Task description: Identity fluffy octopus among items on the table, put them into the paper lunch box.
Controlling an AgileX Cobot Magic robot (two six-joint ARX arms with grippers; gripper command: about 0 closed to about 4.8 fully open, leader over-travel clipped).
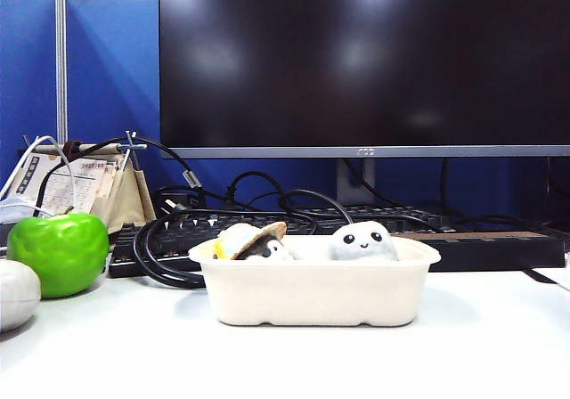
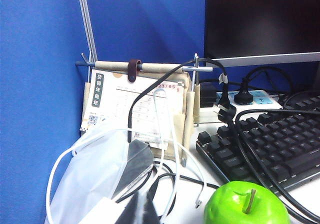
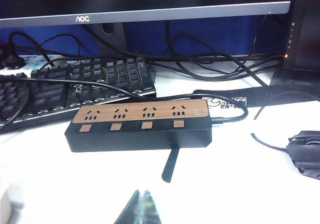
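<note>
I note: fluffy octopus [image 1: 363,240] grey plush, matt; paper lunch box [image 1: 316,299] off-white moulded pulp, matt; table [image 1: 463,346] smooth white; apple [image 1: 59,252] glossy green; power strip [image 3: 140,124] black plastic, wood-look top.

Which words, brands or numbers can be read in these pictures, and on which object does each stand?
"AOC": on the monitor bezel.
"23/05": partly hidden, on the calendar.
Chinese characters on the calendar's dark strip: "癸卯年兔年".
White print on the black strip behind the power strip: blurred, unreadable.

Dark grey gripper tips [image 3: 139,209].
</note>
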